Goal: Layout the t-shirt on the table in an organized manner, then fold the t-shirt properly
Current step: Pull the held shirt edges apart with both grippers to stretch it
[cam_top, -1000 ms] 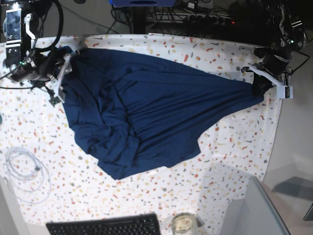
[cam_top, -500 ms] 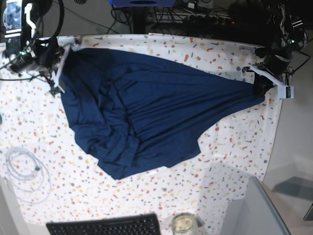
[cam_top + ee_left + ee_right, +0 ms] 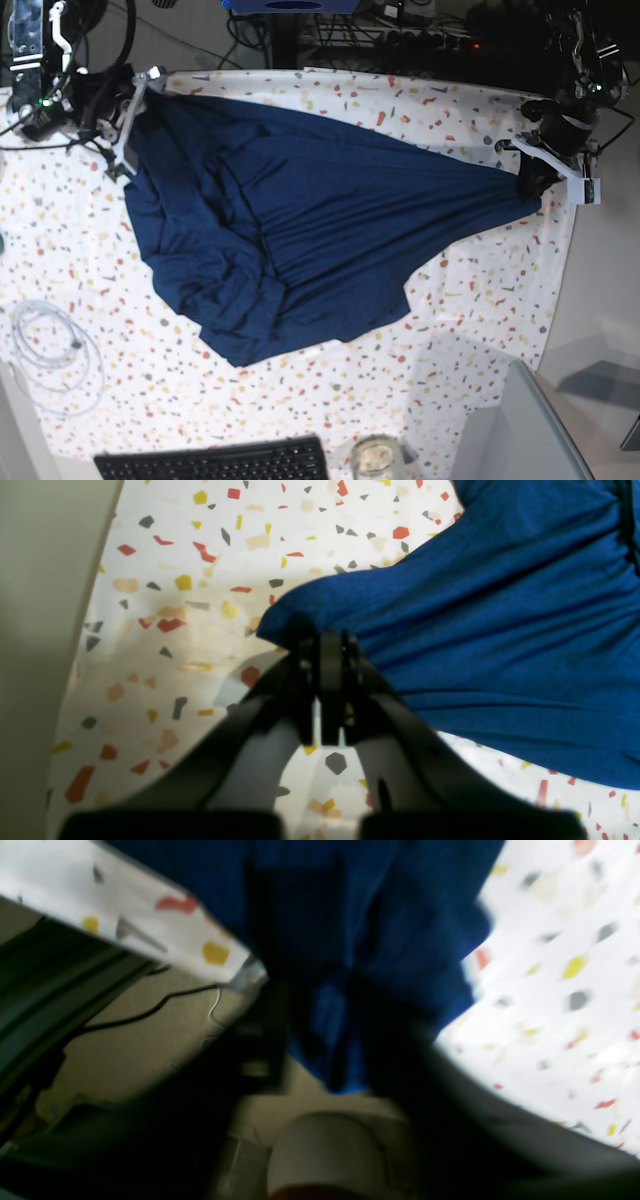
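Left gripper [image 3: 325,645] jaws closed; right gripper [image 3: 130,120] blurred, perhaps parted.

Bright even light; right wrist view motion-blurred.

The base camera is looking straight down from well above the table [image 3: 470,300], taking in the whole t-shirt [image 3: 300,230], with the keyboard [image 3: 215,462] lying at the frame's bottom edge. The left wrist camera is sitting close behind the left gripper [image 3: 325,645], facing along it at the t-shirt's pointed end near the table's edge. The right wrist camera, blurred, is looking closely at the t-shirt's opposite end by the table's corner; both wrist views are sharing these ends with the base view.
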`<state>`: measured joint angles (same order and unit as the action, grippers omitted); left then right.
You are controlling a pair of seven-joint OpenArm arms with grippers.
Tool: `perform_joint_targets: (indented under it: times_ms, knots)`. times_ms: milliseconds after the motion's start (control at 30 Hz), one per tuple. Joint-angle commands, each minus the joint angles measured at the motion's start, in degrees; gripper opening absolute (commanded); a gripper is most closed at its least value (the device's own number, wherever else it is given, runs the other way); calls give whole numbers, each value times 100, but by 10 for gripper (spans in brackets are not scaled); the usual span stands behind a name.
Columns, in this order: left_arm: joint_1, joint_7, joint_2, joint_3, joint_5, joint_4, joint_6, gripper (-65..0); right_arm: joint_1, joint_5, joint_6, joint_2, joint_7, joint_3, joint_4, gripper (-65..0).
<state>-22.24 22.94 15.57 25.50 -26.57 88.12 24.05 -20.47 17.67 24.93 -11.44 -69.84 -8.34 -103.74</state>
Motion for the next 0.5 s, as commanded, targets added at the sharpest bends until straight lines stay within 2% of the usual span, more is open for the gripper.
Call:
perform_joint_targets:
  times_ms: [0,33,133,267,400,467]
  knots:
    - [-5,-153,91,31,-55,98,17,-650,21,-31,8,67,0,-269,-206,-239]
    - [-13,-153,91,31,-55,98,17,-650,21,-31,8,243,9,-560,-303,-171]
    - [-40,-153,91,31,-55,98,17,-650,82,-31,8,612,9,-1421,-417,-93]
    - [-40,-153,91,31,-55,98,17,-650,311,-40,8,1034,-18,-2415,-206,-84]
    - [-40,-153,100,31,-55,98,17,-650,513,-31,17,1096,-317,-2625,172,-81]
    - [-40,-153,100,31,-55,98,17,-650,566,180,26,1096,-440,-2643,295,-80]
